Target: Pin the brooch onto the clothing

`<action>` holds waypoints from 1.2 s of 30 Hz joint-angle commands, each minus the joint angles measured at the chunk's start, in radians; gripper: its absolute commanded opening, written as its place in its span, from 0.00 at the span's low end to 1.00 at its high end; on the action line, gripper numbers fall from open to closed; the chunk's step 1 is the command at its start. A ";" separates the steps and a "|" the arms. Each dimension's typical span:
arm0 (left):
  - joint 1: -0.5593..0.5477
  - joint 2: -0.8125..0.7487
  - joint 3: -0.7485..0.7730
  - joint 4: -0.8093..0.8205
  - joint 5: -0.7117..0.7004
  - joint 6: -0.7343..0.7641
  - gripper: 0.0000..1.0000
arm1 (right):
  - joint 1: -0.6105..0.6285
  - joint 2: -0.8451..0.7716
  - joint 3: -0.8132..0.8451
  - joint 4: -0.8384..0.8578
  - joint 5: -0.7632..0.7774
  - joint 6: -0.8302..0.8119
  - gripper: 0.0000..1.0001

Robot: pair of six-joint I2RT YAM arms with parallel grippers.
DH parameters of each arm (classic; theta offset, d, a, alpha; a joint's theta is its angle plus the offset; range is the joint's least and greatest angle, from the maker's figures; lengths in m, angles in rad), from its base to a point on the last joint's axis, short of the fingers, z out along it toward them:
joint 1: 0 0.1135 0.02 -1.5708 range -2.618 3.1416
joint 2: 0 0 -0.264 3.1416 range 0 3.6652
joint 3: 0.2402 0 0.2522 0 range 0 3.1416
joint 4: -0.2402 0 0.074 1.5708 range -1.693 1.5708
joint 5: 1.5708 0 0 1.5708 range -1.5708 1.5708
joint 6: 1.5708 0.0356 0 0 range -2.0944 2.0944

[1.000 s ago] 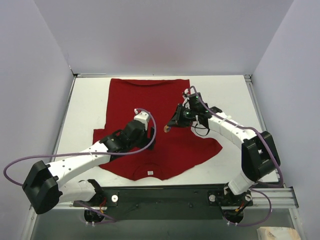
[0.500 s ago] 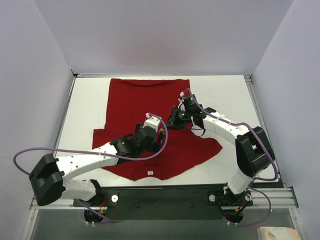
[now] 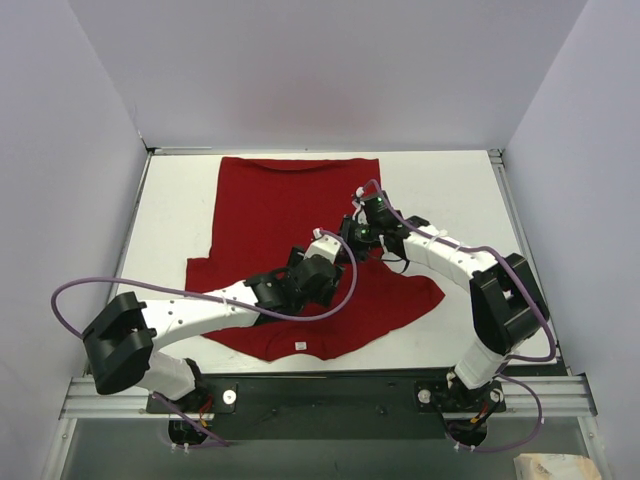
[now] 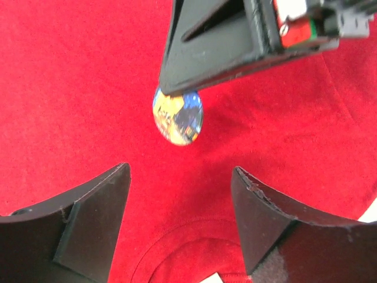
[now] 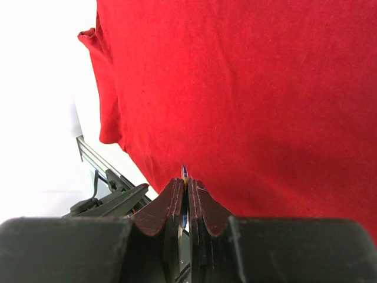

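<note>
Over the shirt [image 4: 70,88], the right gripper [image 5: 184,180] pinches the brooch [image 4: 177,116] by its rim, so the disc sticks out past the fingertips. The left gripper [image 4: 179,177] faces it, jaws spread wide and empty, with the brooch just beyond their gap.

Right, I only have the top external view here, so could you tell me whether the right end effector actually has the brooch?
Observer: Yes. In the left wrist view, the brooch is pinched by its upper edge at the tip of the right end effector, with the red clothing behind it.
Operator: Thank you. And is the other one open or closed?
Observer: Open. The left end effector has its fingers spread wide on the near side of the brooch, with nothing between them.
</note>
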 commanded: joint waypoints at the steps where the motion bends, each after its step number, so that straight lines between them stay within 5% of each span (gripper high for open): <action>1: -0.003 0.025 0.042 0.096 -0.042 0.022 0.77 | 0.017 -0.059 0.016 -0.018 -0.040 0.020 0.00; 22: -0.001 0.088 0.080 0.113 -0.176 0.008 0.62 | 0.066 -0.069 -0.021 -0.076 -0.033 0.001 0.00; 26: -0.003 0.073 0.065 0.128 -0.176 0.010 0.45 | 0.067 -0.059 -0.027 -0.081 -0.028 -0.003 0.00; 28: -0.001 0.070 0.065 0.117 -0.177 0.004 0.20 | 0.067 -0.054 -0.027 -0.084 -0.031 -0.003 0.00; 36: 0.003 0.062 0.062 0.093 -0.176 -0.006 0.00 | 0.069 -0.049 -0.014 -0.079 -0.048 -0.020 0.06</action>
